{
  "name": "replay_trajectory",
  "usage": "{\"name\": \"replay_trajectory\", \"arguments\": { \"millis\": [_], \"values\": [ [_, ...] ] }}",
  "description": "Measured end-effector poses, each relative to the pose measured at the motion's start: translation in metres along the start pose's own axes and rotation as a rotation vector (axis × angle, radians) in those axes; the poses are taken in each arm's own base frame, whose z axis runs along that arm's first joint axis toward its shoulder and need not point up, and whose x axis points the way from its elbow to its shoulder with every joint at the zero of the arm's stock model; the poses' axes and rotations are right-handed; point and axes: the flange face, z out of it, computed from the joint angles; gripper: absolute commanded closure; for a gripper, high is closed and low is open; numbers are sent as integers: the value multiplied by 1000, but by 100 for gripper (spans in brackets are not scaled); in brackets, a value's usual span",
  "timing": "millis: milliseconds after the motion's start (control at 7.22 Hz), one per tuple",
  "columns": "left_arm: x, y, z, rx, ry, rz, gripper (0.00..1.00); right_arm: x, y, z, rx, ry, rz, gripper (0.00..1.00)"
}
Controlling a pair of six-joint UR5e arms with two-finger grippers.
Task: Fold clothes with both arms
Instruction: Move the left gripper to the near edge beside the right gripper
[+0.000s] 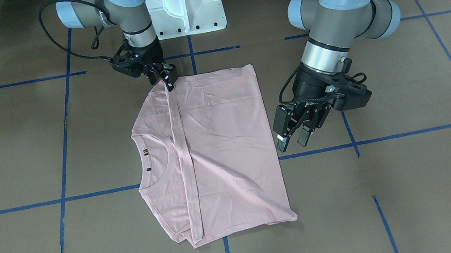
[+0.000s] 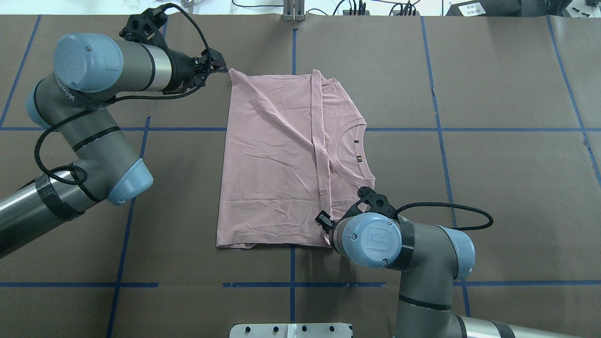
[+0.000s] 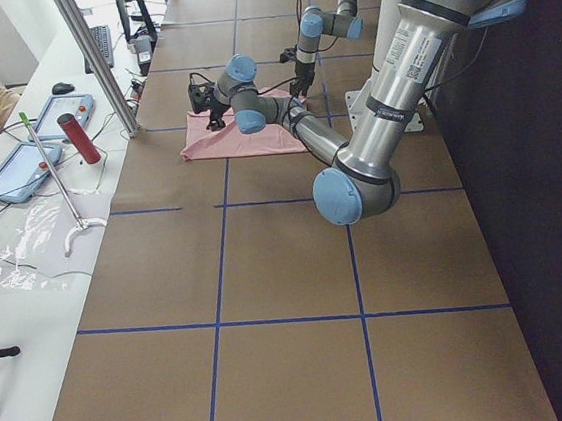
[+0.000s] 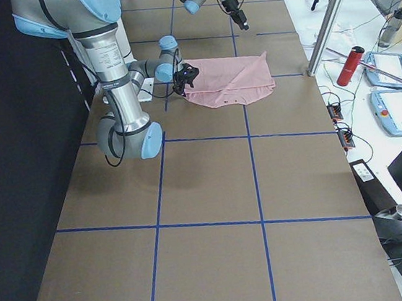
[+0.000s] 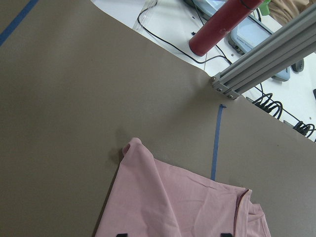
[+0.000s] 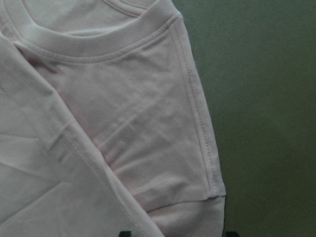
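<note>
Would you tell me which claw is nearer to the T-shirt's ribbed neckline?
The right claw: it hangs at the T-shirt edge nearest the robot, close to the neckline. The left claw hovers by the far corner across the shirt.

One T-shirt (image 1: 228,144) lies on the table (image 1: 397,185). There are two arms, the left arm (image 1: 338,9) and the right arm (image 1: 125,6), and two grippers, the left gripper (image 1: 293,143) and the right gripper (image 1: 167,81). One white pedestal (image 1: 183,2) stands at the table's robot-side edge. Beyond the opposite edge are one red cylinder (image 4: 351,66) and two tablets (image 4: 384,68).
</note>
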Motion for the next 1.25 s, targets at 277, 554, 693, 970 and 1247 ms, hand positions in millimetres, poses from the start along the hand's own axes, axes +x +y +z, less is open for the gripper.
{"name": "replay_trajectory", "arguments": {
  "millis": [277, 554, 693, 970, 1247],
  "values": [
    [1, 0, -2, 0, -2, -1, 31, 2, 5, 4, -1, 8, 1, 92],
    [1, 0, -2, 0, -8, -3, 31, 2, 8, 4, -5, 6, 9, 100],
    [2, 0, -3, 0, -7, -3, 31, 3, 9, 3, -8, 4, 10, 100],
    [3, 0, -4, 0, -6, -3, 31, 1, 10, 2, -11, -2, 11, 100],
    [4, 1, -7, 0, -6, -11, 31, -1, 8, -2, -10, -7, 11, 100]
  ]
}}
